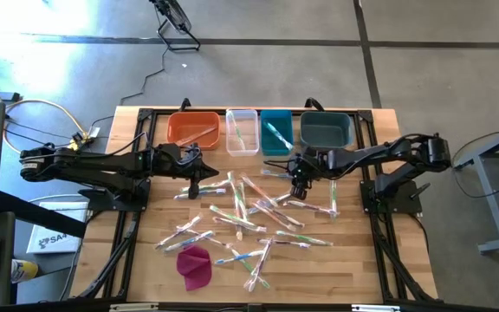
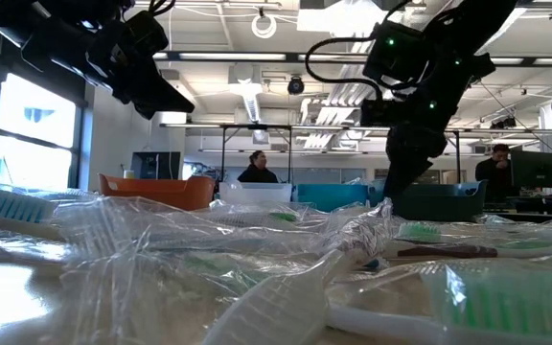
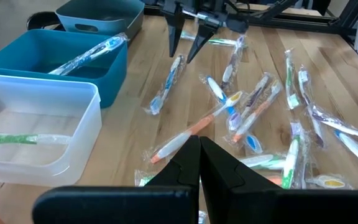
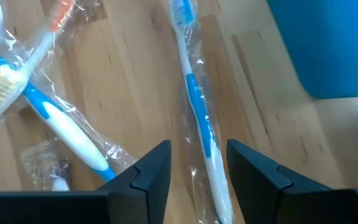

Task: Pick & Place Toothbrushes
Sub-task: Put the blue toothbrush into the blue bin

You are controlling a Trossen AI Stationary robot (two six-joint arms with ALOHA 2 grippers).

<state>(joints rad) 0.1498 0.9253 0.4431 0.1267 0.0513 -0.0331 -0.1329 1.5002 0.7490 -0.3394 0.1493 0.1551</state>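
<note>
Two matte black jointed arms – cables looped along them – each ending in flat, wedge-shaped dark fingers (image 4: 151, 171).

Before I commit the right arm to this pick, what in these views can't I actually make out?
- Right gripper, open astride a blue toothbrush: right wrist view cuts off the handle's end behind the fingers; contact unclear.
- Dark teal bin: contents too dark in the high view; the rim hides them in the low view.
- Low view: wrappers in the foreground block the table behind.
- Left gripper, shut: its body hides the toothbrushes beneath.
</note>
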